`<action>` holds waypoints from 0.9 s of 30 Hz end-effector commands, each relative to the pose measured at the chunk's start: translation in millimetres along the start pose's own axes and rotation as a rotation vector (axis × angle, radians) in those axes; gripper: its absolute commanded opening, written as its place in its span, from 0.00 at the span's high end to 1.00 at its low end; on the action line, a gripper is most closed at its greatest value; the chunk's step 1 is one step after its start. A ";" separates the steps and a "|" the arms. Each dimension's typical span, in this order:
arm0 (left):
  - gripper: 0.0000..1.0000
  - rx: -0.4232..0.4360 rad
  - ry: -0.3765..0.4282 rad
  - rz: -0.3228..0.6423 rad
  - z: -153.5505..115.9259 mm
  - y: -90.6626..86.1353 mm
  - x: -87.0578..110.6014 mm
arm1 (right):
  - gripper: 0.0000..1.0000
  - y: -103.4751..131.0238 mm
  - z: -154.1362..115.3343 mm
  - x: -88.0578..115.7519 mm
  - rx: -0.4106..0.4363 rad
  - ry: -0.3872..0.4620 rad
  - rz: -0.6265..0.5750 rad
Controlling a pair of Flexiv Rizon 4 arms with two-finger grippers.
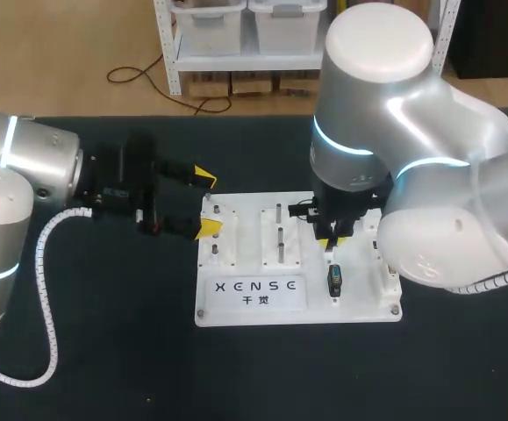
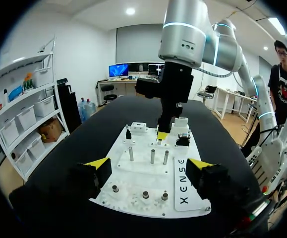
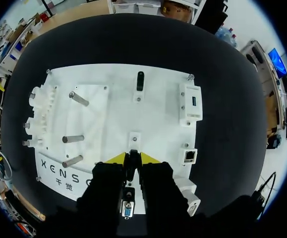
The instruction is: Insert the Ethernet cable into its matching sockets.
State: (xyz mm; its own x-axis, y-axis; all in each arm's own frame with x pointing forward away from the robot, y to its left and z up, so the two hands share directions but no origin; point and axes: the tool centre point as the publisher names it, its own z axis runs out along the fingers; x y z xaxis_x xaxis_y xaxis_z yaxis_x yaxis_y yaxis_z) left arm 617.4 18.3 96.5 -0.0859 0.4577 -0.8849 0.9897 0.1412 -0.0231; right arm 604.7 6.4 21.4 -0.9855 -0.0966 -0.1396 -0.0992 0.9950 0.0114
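Note:
My right gripper (image 3: 133, 158) hangs over the right part of the white board (image 3: 113, 89), and its yellow tips are closed from both sides on a thin black plug (image 3: 132, 163) that stands on the board. The white Ethernet socket block (image 3: 190, 156) sits apart from it at the board's edge. From above, the right gripper (image 1: 332, 237) points straight down at the board (image 1: 218, 317). My left gripper (image 1: 203, 203) is open and empty beside the board's left edge. In the left wrist view the left gripper (image 2: 149, 163) faces along the board (image 2: 133, 173) toward the right arm's gripper (image 2: 162, 134).
Three metal pegs (image 3: 76, 129) stand upright on a raised plate in the board's middle. A USB socket block (image 3: 193, 101) and a black upright piece (image 3: 140, 81) sit further along. A black connector (image 1: 334, 281) lies just in front of the right gripper. Dark tabletop surrounds the board.

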 end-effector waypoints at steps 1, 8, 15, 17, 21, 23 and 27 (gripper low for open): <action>0.00 -0.004 -0.007 0.003 -0.2 -0.9 1.7 | 1.00 -0.8 -0.2 0.3 -0.002 0.000 0.001; 0.00 -0.004 -0.007 0.003 -0.2 -0.9 1.7 | 1.00 -0.8 -15.7 -1.6 -0.017 -0.001 0.004; 0.00 -0.004 -0.007 0.003 -0.2 -0.9 1.7 | 1.00 -10.5 -39.0 -9.1 -0.019 -0.017 0.006; 0.00 -0.004 -0.007 0.003 -0.2 -0.9 1.7 | 1.00 -17.7 -42.1 -10.2 -0.013 -0.019 0.010; 0.00 -0.004 -0.007 0.003 -0.2 -0.9 1.7 | 1.00 -33.2 -45.6 -11.1 0.003 -0.017 0.018; 0.00 -0.004 -0.007 0.003 -0.2 -0.9 1.7 | 1.00 -40.5 -46.0 -10.7 0.011 -0.013 0.027; 0.00 -0.004 -0.007 0.003 -0.2 -0.9 1.7 | 1.00 -51.6 -41.5 -8.0 0.004 -0.001 0.034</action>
State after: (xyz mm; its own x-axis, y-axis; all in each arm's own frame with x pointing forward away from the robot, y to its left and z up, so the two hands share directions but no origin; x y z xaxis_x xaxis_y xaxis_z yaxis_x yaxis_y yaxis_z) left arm 617.4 18.3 96.5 -0.0861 0.4580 -0.8848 0.9897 0.1412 -0.0232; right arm 614.2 -37.2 65.2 -0.9885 -0.0623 -0.1375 -0.0624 0.9980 -0.0038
